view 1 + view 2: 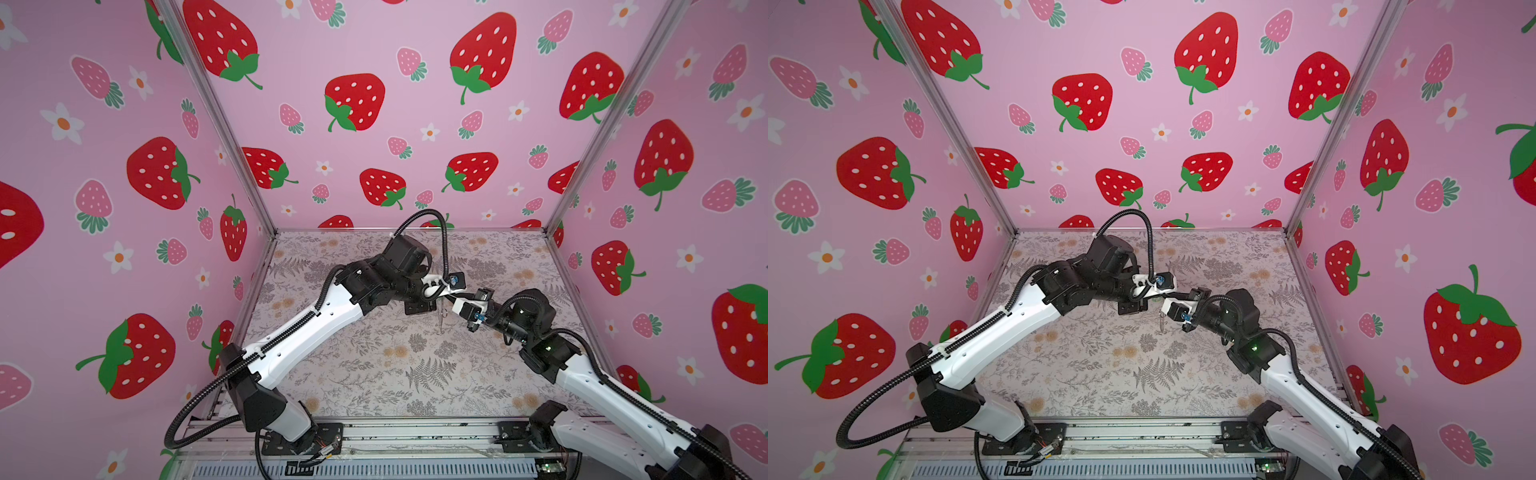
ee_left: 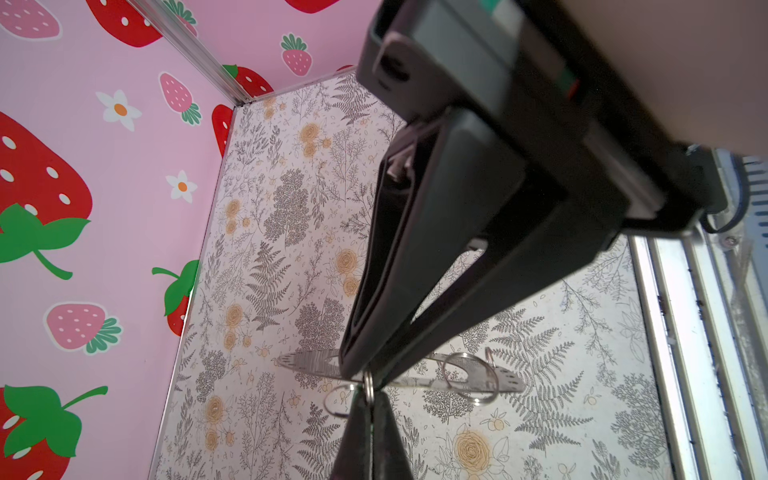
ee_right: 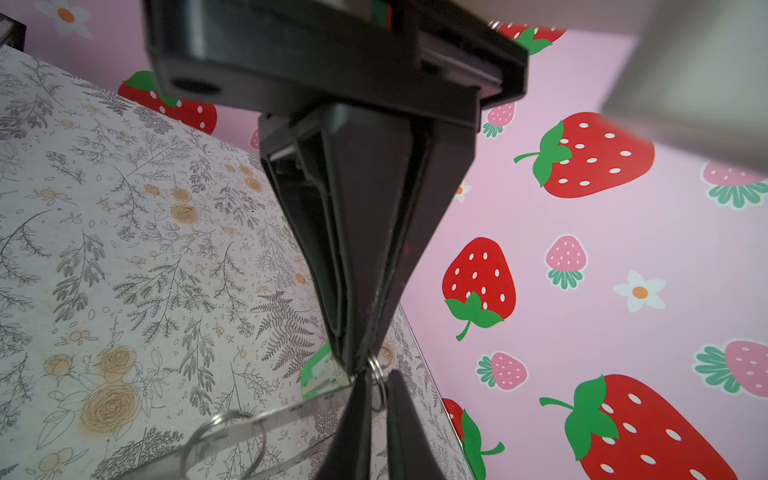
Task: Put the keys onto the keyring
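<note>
Both grippers meet tip to tip above the middle of the table. My left gripper point(image 2: 365, 372) point(image 1: 444, 297) is shut on the rim of the keyring point(image 2: 469, 380), a thin flat metal ring seen edge-on with wire loops point(image 2: 469, 376) on it. The keyring point(image 1: 440, 320) hangs below the tips in both top views. My right gripper point(image 3: 357, 368) point(image 2: 368, 401) is slightly open and closing at the small wire loop between the tips; the keys' green tag point(image 3: 320, 374) shows beside its fingertips; the metal key itself is hidden. A small wire loop point(image 3: 377, 380) stands between the two pairs of tips.
The floral table mat point(image 1: 374, 374) lies below both arms. Pink strawberry walls point(image 1: 124, 166) close in the left, back and right sides. An aluminium rail point(image 1: 415, 432) with the arm bases runs along the front edge.
</note>
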